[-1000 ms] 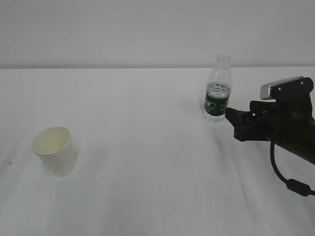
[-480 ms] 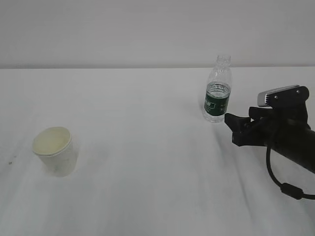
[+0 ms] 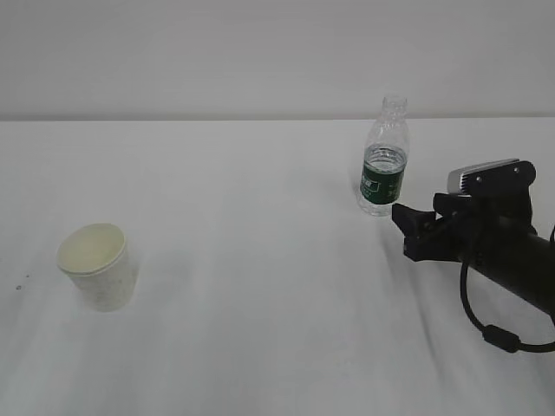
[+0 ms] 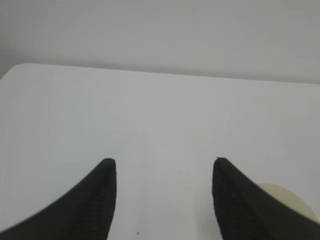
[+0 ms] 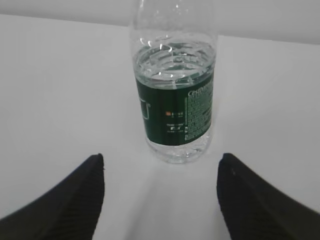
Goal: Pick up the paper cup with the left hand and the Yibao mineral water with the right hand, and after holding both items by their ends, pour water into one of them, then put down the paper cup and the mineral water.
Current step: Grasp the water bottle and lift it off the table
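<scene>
Bottle as landmark: Yibao mineral water (image 3: 382, 160) stands upright, uncapped, on the white table (image 3: 260, 260), toward the far edge, right of centre in ext. view. Water level sits just above the dark green label band.

Right hand (image 3: 414, 227) is just in front of the bottle & slightly to its right, low over the table, tips aimed at the bottle's base but not touching. Jaws spread wide, nothing betw. them. Right wrist view: bottle (image 5: 173, 90) centred ahead of the gap, both fingers (image 5: 75, 197) short of it, bare table in betw.

Paper cup (image 3: 96, 265) stands upright, mouth up, well apart from the bottle, far to its left & nearer the camera.

Left hand (image 4: 162, 175) seen only in its own wrist view: jaws released, gap holds nothing but table. Cup rim (image 4: 285, 200) peeks out behind the right-side finger, lower right corner.
</scene>
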Controlling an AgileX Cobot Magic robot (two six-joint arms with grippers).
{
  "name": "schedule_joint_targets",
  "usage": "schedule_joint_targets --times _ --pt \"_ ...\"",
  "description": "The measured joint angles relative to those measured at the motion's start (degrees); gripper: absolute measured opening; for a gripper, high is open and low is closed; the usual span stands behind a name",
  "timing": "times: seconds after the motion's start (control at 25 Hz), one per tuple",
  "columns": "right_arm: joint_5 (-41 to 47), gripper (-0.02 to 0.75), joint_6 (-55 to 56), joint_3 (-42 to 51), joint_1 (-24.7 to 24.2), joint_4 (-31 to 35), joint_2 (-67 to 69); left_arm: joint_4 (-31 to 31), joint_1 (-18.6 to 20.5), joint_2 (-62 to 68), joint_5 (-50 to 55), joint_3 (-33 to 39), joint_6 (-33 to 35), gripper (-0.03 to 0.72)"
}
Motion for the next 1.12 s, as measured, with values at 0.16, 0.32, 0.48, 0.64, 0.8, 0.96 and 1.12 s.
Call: schedule_joint_targets --times 0.16,0.32,0.48,0.64,0.8,0.96,1.12 --pt "0.0 0.533 0.0 -1.0 0.0 0.4 0.2 5.1 0.0 1.1 -1.1 0.0 -2.4 0.429" --pt "0.1 0.533 0.0 -3.0 0.0 0.4 1.4 9.4 0.0 1.2 -1.6 0.7 -4.4 0.429" --pt "0.3 0.533 0.0 -4.3 0.0 0.4 3.4 9.6 0.0 1.2 -4.0 3.2 -4.6 0.429" --pt "0.2 0.533 0.0 -5.0 0.0 0.4 4.9 8.8 0.0 1.2 -5.8 4.7 -4.7 0.429" --pt "-0.1 0.533 0.0 -6.1 0.0 0.4 5.9 8.5 0.0 1.2 -6.8 4.9 -4.7 0.428" --pt "-0.1 0.533 0.0 -7.5 0.0 0.4 6.3 8.5 0.0 1.2 -6.8 4.9 -4.7 0.428" --pt "0.0 0.533 0.0 -8.8 0.0 0.4 6.4 8.9 0.0 1.2 -6.8 4.9 -4.7 0.428"
